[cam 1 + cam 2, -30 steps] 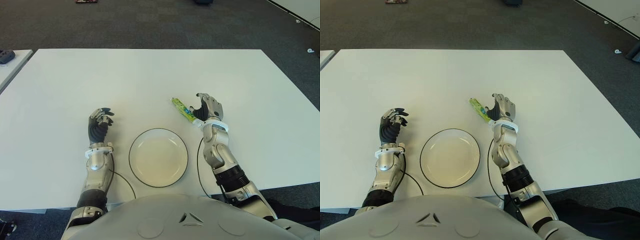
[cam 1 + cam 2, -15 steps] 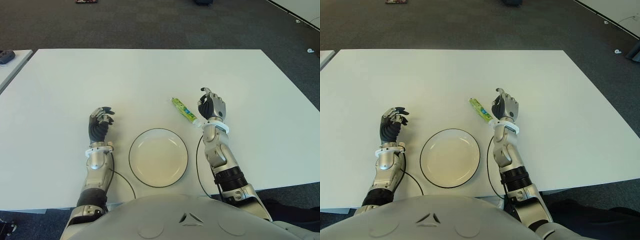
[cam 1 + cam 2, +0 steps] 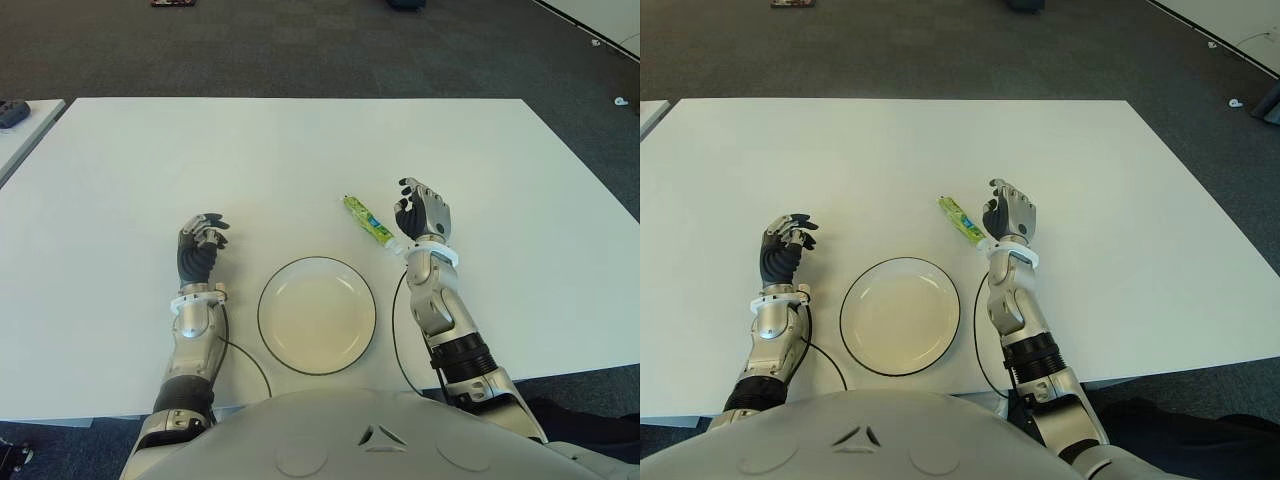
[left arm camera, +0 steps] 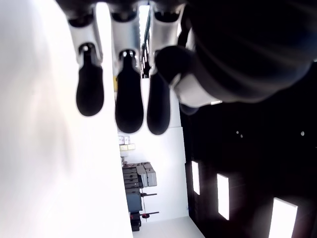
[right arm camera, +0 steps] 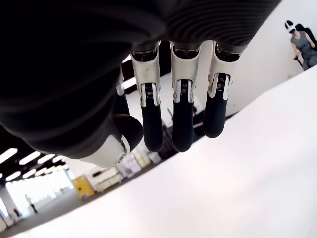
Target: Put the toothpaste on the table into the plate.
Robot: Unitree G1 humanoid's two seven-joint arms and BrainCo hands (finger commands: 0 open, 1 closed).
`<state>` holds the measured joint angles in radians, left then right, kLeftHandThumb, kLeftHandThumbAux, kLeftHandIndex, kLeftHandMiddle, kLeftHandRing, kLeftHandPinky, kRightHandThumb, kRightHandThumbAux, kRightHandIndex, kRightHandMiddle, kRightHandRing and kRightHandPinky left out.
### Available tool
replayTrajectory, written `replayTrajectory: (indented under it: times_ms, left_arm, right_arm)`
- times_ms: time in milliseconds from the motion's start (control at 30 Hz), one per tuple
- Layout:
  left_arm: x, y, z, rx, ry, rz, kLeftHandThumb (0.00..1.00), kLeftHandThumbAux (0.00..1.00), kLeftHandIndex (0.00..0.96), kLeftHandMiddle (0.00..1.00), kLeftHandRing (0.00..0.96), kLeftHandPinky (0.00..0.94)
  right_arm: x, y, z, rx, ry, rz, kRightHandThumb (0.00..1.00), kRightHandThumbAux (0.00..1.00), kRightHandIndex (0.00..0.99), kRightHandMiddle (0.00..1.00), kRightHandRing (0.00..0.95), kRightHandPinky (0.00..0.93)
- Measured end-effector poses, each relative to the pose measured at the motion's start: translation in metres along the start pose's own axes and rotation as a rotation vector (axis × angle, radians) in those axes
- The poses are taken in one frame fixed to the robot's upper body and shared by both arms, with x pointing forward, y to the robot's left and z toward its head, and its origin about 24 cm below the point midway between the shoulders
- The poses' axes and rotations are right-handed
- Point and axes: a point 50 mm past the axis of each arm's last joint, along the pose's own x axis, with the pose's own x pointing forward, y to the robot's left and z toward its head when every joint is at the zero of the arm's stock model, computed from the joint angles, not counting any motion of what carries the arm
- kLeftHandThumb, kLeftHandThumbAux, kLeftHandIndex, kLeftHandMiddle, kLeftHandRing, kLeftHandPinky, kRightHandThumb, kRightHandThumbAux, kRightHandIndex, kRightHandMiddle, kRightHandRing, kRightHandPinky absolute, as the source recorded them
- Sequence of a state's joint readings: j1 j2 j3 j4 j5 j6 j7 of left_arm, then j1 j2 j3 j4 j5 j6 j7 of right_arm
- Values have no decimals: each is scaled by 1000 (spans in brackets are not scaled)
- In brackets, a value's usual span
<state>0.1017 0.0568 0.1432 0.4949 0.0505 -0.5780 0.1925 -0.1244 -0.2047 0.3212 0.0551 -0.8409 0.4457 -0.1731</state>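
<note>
- Toothpaste (image 3: 368,220) is seen as a slim green-yellow tube with a small blue mark near its middle, lying flat on the white table (image 3: 300,150), right of the frame's centre.
- Its long axis is set diagonally, one end toward the upper left and the other toward the lower right, where it nears the right hand's wrist; which end carries the cap cannot be told.
- The tube is held by neither hand and lies just above and right of the plate (image 3: 317,315), apart from its dark rim.
- The right hand (image 3: 424,211) is shown just right of the tube, raised, its fingers (image 5: 182,119) loosely extended and grasping nothing.
- The left hand (image 3: 199,246) is seen left of the plate, its fingers (image 4: 130,99) relaxed and empty.
</note>
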Motion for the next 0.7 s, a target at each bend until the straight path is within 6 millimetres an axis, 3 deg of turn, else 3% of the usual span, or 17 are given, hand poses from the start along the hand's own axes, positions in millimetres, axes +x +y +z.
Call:
replayTrajectory:
  times_ms: [33,200,233,367,700]
  left_arm:
    - [0,0,0,1,0,0,834,680,401,501,631,612]
    - [0,0,0,4,-1,6,834,680,400,503,633,615]
    - [0,0,0,4,0,6,834,680,400,502,631,612]
    - [1,0,0,5,1,7,833,680,400,500,628,608]
    - [1,1,-1,7,3,7,834,680,400,501,627,605]
  right_arm:
    - [0,1,-1,-13,-2,16,578,515,351,292,291,307]
    - [-1,9,-2,-104,-22,126,519,398,263,241,243,236]
    - [-2,10,-2,-124,-27,148,502,373,177,179,174,178]
    - [-3,15,1,-191,-50,221,457,301,38,40,39,43]
    - [-3,13,6,-259,-55,307,430,178,0,0,0,1]
